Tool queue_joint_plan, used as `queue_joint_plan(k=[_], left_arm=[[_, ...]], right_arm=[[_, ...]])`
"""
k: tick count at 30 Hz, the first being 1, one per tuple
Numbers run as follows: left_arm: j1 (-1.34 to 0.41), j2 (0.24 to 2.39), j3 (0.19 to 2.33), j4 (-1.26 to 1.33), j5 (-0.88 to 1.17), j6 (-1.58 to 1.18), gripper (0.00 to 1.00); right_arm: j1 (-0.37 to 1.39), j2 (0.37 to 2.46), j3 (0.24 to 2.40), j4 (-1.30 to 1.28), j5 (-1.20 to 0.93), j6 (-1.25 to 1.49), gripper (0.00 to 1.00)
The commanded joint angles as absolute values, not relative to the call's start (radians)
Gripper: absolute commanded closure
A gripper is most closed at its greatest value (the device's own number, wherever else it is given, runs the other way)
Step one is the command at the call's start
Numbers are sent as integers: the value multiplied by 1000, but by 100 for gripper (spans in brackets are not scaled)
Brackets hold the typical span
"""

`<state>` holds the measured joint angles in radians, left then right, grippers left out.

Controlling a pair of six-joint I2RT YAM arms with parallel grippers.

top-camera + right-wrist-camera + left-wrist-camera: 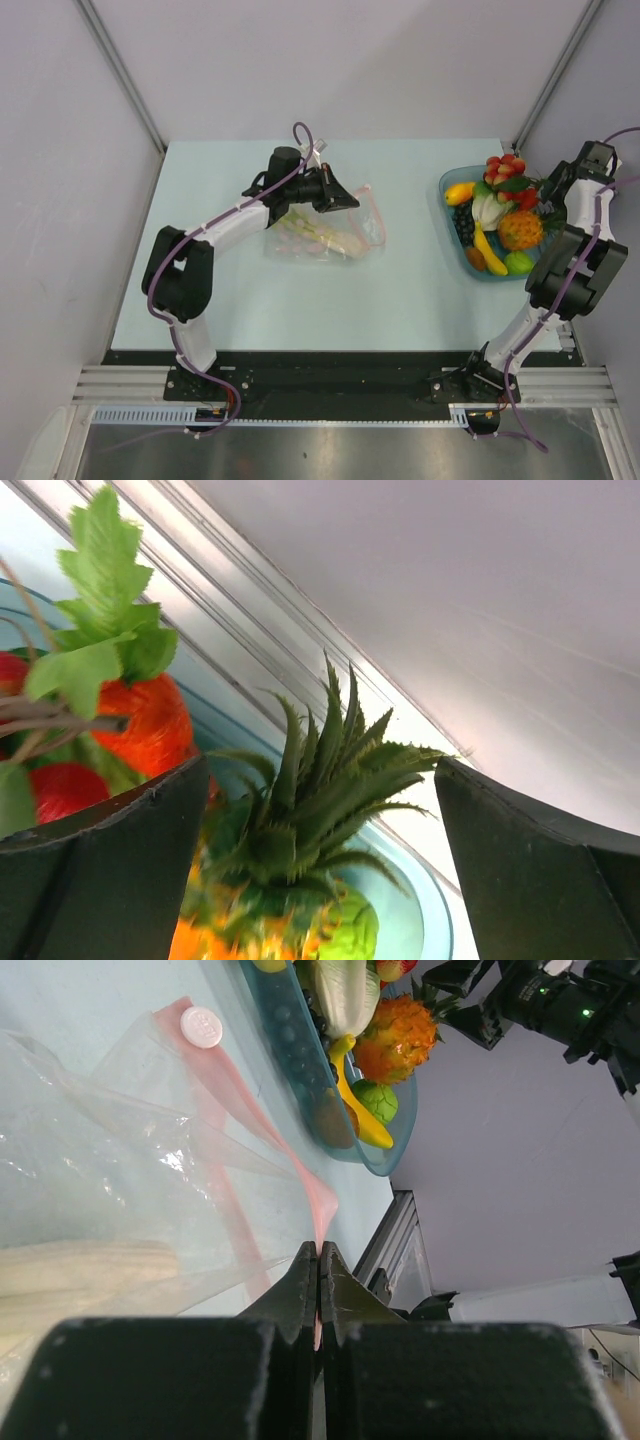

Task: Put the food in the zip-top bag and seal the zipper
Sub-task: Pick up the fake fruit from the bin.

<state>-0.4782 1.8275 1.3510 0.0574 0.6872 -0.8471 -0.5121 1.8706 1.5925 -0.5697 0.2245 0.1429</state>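
The clear zip-top bag (325, 238) lies on the table left of centre, with pale green stalks (312, 234) inside it. My left gripper (320, 1256) is shut on the bag's pink zipper (250, 1110) strip at one end; a white slider (202, 1027) sits at the far end. The rest of the food fills a teal bowl (447, 186) at the right: pineapple (520, 230), banana (488, 250), strawberries (505, 165), grapes (463, 220). My right gripper (320, 770) is open over the bowl, its fingers either side of the pineapple's green crown (300, 820), not touching it.
Grey walls enclose the table on three sides. The bowl stands close to the table's right edge (515, 300), and a metal rail (340, 385) runs along the near edge. A leafy red fruit (145, 725) sits just left of the right gripper's left finger.
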Motion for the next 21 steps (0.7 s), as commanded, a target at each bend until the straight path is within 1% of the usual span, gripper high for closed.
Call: queue_joint_plan(k=[1,9,13,21], left_arm=[[-468,1825,1378,92,712,-859,100],[-460,1818,1368,89,721,-859,100],[-456,1816,1362,89,724,-865,100],[-448,1802,1342,95,726,-870,100]], right_arm=[[-508,1776,1594,-578,299,241,0],[-472,1793,1571,-617,396,321,1],[-451,1801,1552,-623,489,360,0],[-442,1877,1563,-577,482,357,1]])
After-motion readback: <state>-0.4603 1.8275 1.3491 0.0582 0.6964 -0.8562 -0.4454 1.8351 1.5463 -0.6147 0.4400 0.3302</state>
